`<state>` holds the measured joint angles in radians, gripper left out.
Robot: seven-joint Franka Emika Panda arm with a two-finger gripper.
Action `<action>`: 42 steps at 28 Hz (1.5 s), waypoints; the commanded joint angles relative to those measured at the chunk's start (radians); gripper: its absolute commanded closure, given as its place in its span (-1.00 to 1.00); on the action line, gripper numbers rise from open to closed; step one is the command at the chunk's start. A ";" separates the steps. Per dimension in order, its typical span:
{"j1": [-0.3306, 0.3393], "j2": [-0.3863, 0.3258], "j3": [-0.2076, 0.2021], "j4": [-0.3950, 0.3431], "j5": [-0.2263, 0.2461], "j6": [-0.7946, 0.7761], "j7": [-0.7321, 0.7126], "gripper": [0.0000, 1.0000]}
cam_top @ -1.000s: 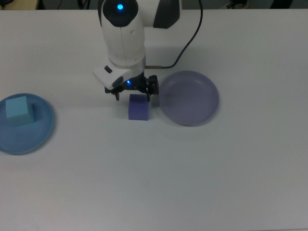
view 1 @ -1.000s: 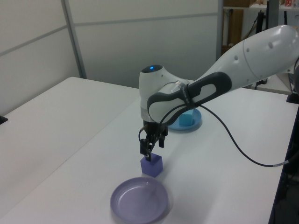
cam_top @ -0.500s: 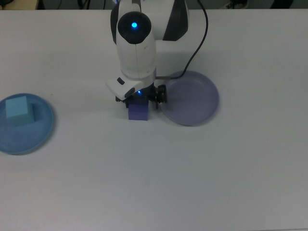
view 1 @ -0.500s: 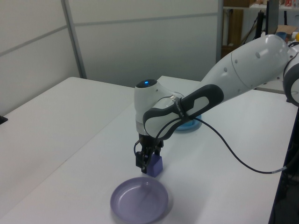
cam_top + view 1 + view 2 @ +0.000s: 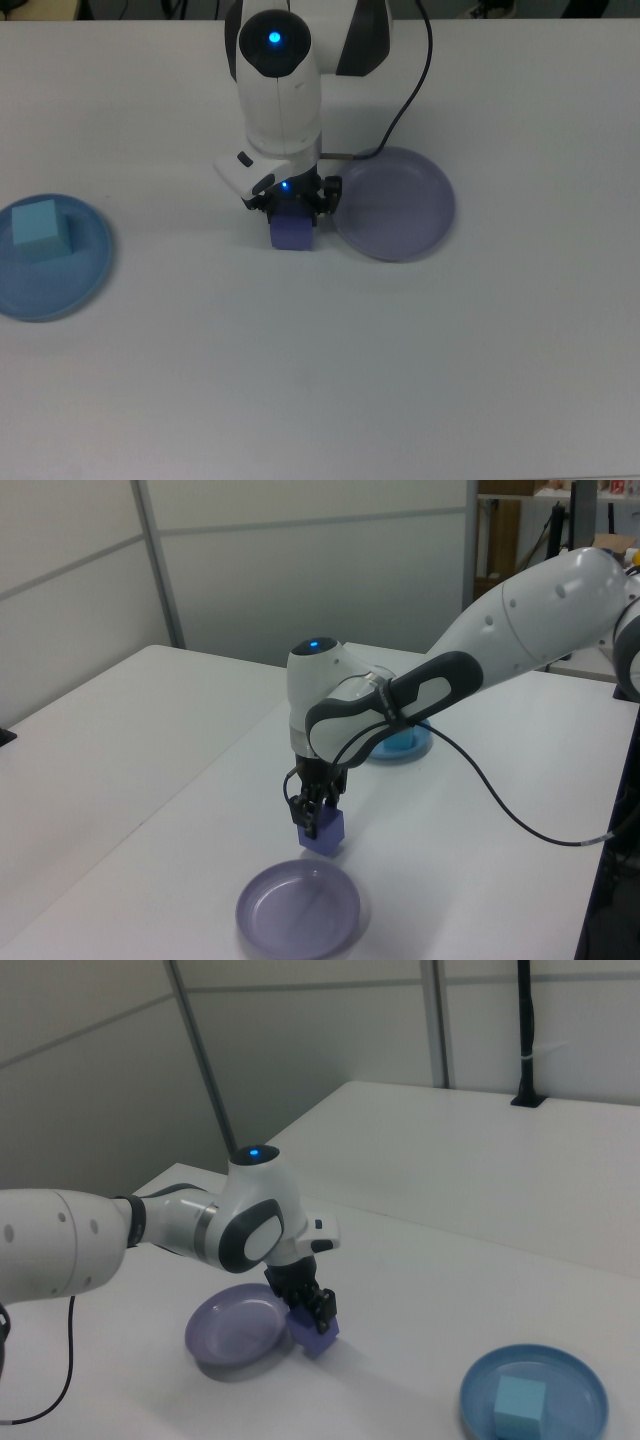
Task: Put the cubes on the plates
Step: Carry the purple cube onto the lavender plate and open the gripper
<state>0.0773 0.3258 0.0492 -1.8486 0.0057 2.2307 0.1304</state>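
Top view shows the gripper (image 5: pixel 293 205) low over the purple cube (image 5: pixel 295 232), which is held just above the table (image 5: pixel 400 350) just off the lavender plate (image 5: pixel 395 203) at the top view's left. The step in hand looks like the grasp, and doing it well means a square, centred squeeze on opposite faces, then a straight lift high enough to clear the plate's rim before moving across — the plate is near, so a low drag would likely nudge it. The fingers straddle the cube, one on either side and close against it, holding it. The cyan cube (image 5: pixel 38 230) already rests on the blue plate (image 5: pixel 85 275), well apart.
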 commanded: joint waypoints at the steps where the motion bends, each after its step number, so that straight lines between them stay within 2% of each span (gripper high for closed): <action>1: 0.028 -0.088 0.003 -0.015 0.000 -0.112 0.012 1.00; 5: 0.076 -0.109 0.037 -0.014 0.002 -0.138 0.035 1.00; 9: 0.079 -0.113 0.072 -0.011 -0.003 -0.137 0.083 0.97; 10: 0.079 -0.108 0.096 -0.011 -0.012 -0.134 0.095 0.96; 13: 0.090 -0.099 0.118 -0.012 -0.056 -0.132 0.127 0.93; 14: 0.099 -0.097 0.118 -0.015 -0.073 -0.131 0.144 0.91; 15: 0.120 -0.087 0.118 -0.020 -0.102 -0.129 0.171 0.79; 18: 0.127 -0.064 0.118 -0.015 -0.122 -0.128 0.195 0.68; 19: 0.127 -0.060 0.118 -0.014 -0.124 -0.126 0.195 0.58; 20: 0.128 -0.053 0.118 -0.014 -0.125 -0.125 0.195 0.15; 22: 0.128 -0.051 0.118 -0.014 -0.133 -0.125 0.195 -0.28; 24: 0.130 -0.053 0.118 -0.014 -0.141 -0.125 0.196 -0.63; 25: 0.134 -0.056 0.118 -0.014 -0.142 -0.126 0.196 -0.89; 26: 0.134 -0.057 0.118 -0.014 -0.142 -0.128 0.196 -1.00; 34: 0.131 -0.111 0.116 -0.011 -0.161 -0.146 0.190 -1.00; 39: 0.111 -0.183 0.098 -0.009 -0.159 -0.203 0.176 -1.00; 42: 0.070 -0.241 0.089 -0.005 -0.151 -0.247 0.150 -1.00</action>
<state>0.1910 0.1864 0.1537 -1.8403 -0.1392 2.0546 0.3031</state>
